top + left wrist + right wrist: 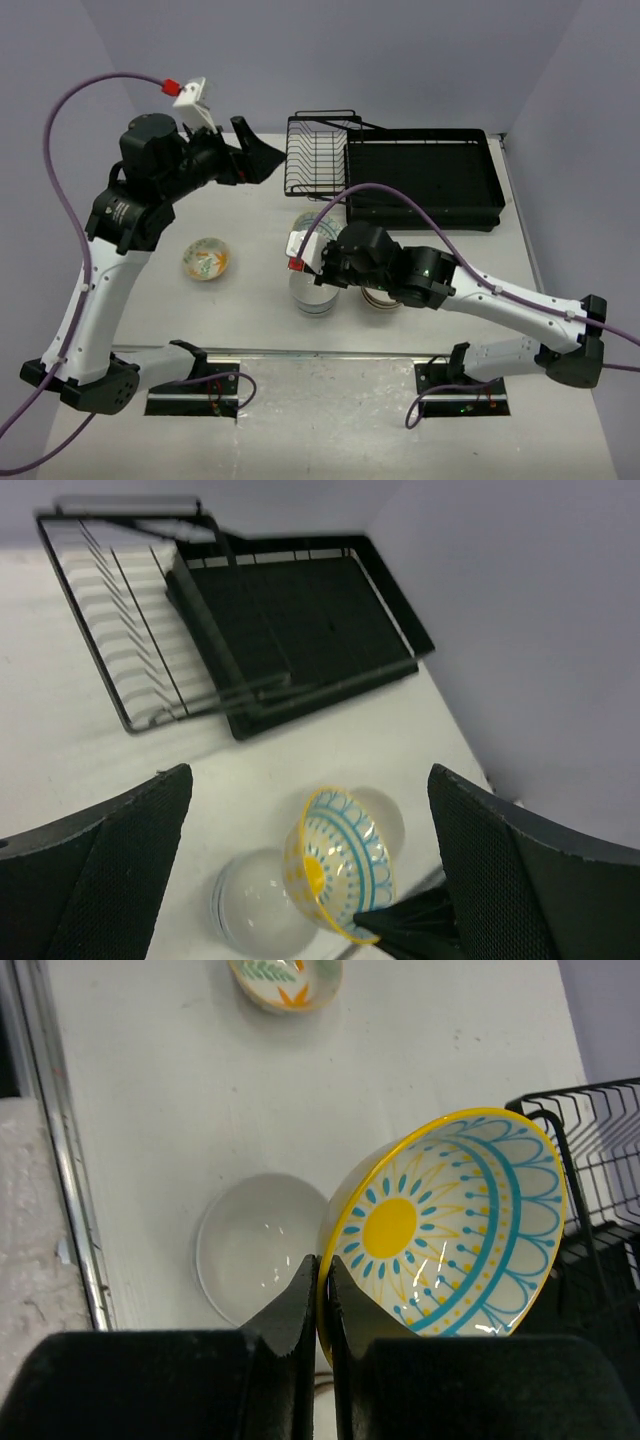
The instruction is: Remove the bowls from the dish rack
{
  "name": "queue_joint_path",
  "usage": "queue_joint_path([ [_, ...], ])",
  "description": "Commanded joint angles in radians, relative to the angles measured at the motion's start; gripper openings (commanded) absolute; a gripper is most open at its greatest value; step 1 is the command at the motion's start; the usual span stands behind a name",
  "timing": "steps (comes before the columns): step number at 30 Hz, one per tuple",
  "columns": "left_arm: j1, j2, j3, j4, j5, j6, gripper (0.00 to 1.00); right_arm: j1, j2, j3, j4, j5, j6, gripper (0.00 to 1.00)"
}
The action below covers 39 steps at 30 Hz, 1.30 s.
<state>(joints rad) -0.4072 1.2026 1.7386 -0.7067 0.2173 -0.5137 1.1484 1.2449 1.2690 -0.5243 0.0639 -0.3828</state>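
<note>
My right gripper is shut on the rim of a bowl with a yellow rim and a blue and yellow sun pattern. It holds the bowl tilted on edge above the table, beside a plain white bowl. From above, the held bowl is in front of the black wire dish rack, whose slots look empty. The rack joins a flat black drainer tray. My left gripper is open and empty, raised left of the rack. The left wrist view shows the held bowl and the rack below its open gripper.
An orange-flower bowl sits on the table at the left. A white bowl stack and tan-banded bowls stand under my right arm. A metal strip runs along the table's near edge.
</note>
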Motion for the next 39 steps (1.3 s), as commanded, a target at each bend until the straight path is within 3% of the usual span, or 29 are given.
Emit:
queue_joint_path([
  [1, -0.002, -0.031, -0.113, -0.013, 0.212, -0.038, 1.00, 0.072, 0.025, 0.088, -0.049, 0.285, -0.102, 0.00],
  [4, -0.008, -0.060, -0.230, 0.032, 0.287, -0.063, 1.00, 0.135, 0.053, 0.105, -0.072, 0.321, -0.111, 0.00],
  [9, -0.048, -0.103, -0.332, 0.032, 0.284, -0.062, 0.98, 0.188, 0.103, 0.179, -0.132, 0.386, -0.117, 0.00],
  [20, -0.073, -0.150, -0.464, -0.016, 0.102, -0.011, 0.75, 0.203, 0.238, 0.349, -0.244, 0.441, -0.125, 0.00],
  [23, -0.073, -0.143, -0.475, -0.022, 0.085, 0.001, 0.67, 0.206, 0.260, 0.383, -0.259, 0.439, -0.123, 0.00],
  [24, -0.073, -0.138, -0.478, -0.022, 0.083, 0.006, 0.54, 0.208, 0.263, 0.388, -0.261, 0.441, -0.126, 0.00],
  [30, -0.073, -0.117, -0.482, -0.022, 0.060, 0.021, 0.21, 0.215, 0.307, 0.437, -0.284, 0.447, -0.128, 0.00],
  [33, -0.074, -0.112, -0.493, -0.014, 0.067, 0.027, 0.20, 0.214, 0.332, 0.463, -0.301, 0.442, -0.126, 0.00],
  [36, -0.074, -0.112, -0.501, -0.011, 0.056, 0.035, 0.00, 0.214, 0.360, 0.501, -0.322, 0.450, -0.125, 0.00],
  [39, -0.074, -0.130, -0.510, -0.011, -0.004, 0.034, 0.00, 0.214, 0.384, 0.523, -0.324, 0.468, -0.128, 0.00],
])
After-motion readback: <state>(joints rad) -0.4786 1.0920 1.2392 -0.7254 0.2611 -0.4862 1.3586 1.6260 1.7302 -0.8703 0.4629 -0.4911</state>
